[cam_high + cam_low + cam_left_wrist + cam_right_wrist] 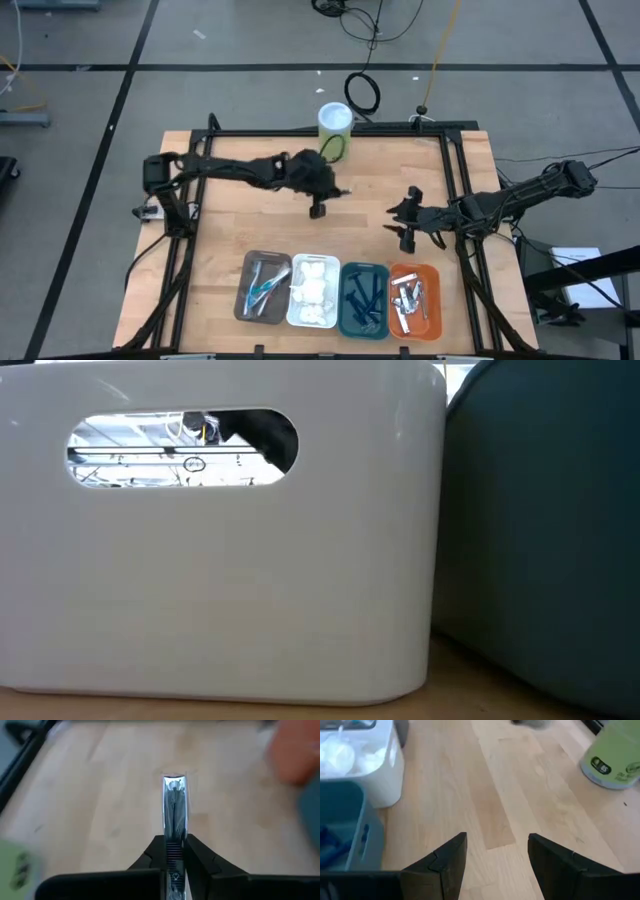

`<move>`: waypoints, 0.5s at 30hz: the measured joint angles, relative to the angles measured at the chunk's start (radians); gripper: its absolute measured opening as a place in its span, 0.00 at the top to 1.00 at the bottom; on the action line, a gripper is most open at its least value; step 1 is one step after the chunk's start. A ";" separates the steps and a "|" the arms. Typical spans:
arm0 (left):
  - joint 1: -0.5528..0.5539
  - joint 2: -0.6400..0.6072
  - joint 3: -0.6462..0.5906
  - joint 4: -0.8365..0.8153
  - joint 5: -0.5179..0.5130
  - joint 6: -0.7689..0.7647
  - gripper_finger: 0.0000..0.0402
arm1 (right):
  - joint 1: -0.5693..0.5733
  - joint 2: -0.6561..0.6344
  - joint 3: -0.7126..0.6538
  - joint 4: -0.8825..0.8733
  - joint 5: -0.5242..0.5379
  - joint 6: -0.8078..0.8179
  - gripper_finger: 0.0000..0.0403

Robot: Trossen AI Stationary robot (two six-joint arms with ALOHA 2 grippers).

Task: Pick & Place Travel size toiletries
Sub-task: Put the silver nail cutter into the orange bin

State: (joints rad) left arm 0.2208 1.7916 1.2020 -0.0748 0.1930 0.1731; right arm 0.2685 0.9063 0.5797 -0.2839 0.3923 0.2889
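The left gripper (173, 851) pinches a silver metal tool (174, 807) near the table's far edge; next, hand it to the right gripper. The right gripper (497, 851) waits with jaws apart.

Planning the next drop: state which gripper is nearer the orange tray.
Right. The right gripper hangs open just behind the orange tray. The left gripper, shut on a silver metal tool, is farther off, behind the white tray.

Pale smooth wood table (240, 230), mirror-bright silver metal tool (174, 805), glossy white plastic tray (220, 580), matt teal plastic tray (550, 530), soft white wads (340, 755).
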 joint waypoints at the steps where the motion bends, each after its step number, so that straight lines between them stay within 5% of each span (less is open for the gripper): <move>1: -0.004 -0.025 -0.044 0.072 0.023 -0.005 0.94 | -0.011 -0.001 0.000 -0.005 0.007 0.008 0.51; 8: -0.017 -0.115 -0.362 0.815 0.133 -0.147 0.94 | -0.090 0.031 -0.013 0.166 0.057 -0.078 0.51; 15: -0.067 -0.116 -0.454 1.096 0.139 -0.228 0.94 | -0.173 0.135 -0.149 0.856 0.049 -0.290 0.51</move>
State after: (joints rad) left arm 0.1536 1.6759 0.7475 1.0214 0.3319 -0.0548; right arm 0.0960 1.0414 0.4305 0.5717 0.4410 -0.0009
